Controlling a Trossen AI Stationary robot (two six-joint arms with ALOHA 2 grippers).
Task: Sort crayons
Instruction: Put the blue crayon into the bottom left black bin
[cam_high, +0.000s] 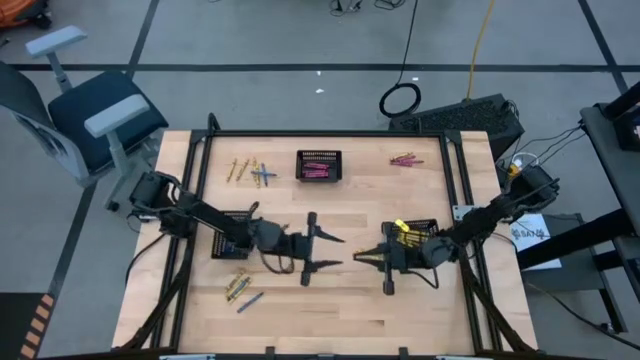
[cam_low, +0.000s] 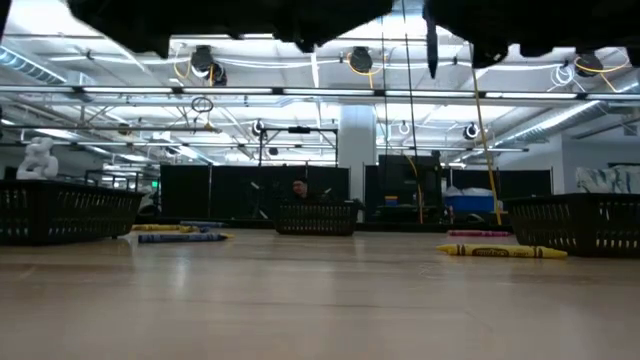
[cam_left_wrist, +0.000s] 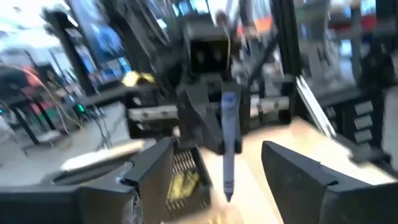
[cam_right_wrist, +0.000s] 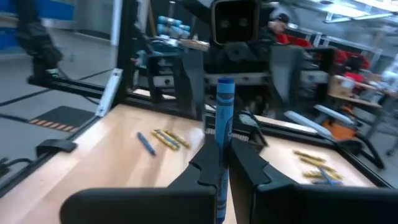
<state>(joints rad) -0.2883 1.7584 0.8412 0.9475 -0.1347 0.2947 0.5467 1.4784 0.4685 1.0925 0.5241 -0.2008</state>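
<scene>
Near the middle of the high view, the right gripper (cam_high: 358, 258) is pinched on a blue crayon (cam_right_wrist: 222, 134), which stands upright between its pressed-together fingers in the right wrist view. Facing it from the picture's left, the left gripper (cam_high: 335, 252) has its fingers spread wide, one on either side of the same crayon in the left wrist view, not touching it. Both grippers hang above the bare wood of the table (cam_high: 330, 310); the two arms reach inward from the left and right edges.

Just right of the right gripper sits a black basket (cam_high: 418, 232) holding yellow crayons (cam_high: 400, 229). Under the left arm, a second basket (cam_high: 232, 246) is mostly hidden. At the upper centre, a third basket (cam_high: 319, 166) holds pink crayons (cam_high: 317, 173). Loose crayons lie in clusters: yellow and blue at upper left (cam_high: 250, 172), pink at upper right (cam_high: 405, 159), and yellow with two blue at lower left (cam_high: 241, 290).
</scene>
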